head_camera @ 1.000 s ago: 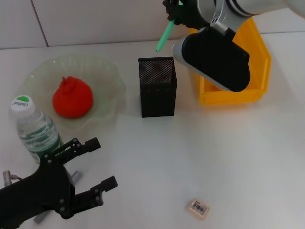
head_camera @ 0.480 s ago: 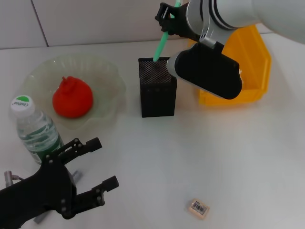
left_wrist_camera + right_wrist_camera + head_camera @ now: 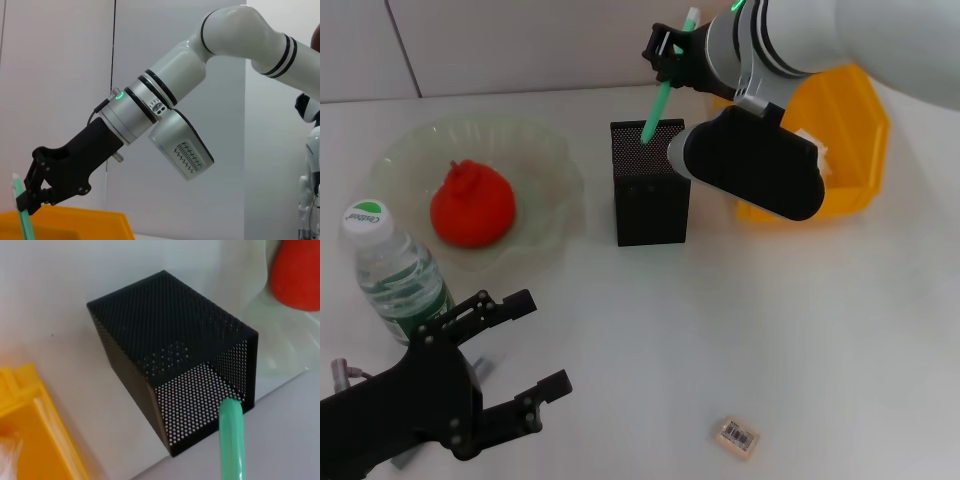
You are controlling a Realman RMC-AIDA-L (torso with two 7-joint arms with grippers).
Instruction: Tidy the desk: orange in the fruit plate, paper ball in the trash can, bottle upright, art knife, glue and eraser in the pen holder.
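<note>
My right gripper is shut on a slim green stick, held tilted above the black mesh pen holder. The stick's lower tip is at the holder's open top; in the right wrist view the green stick points into the pen holder. The orange lies in the fruit plate. The bottle stands upright at the left. The eraser lies on the table near the front. A white paper ball shows in the yellow trash can. My left gripper is open well above the table at the front left.
A grey elongated item lies partly hidden under my left gripper. The right arm's black forearm housing hangs between the pen holder and the trash can. White table stretches between the holder and the eraser.
My right gripper has moved left and down, bringing the green stick's tip from above and behind the pen holder to its open top. The left arm has stayed put.
</note>
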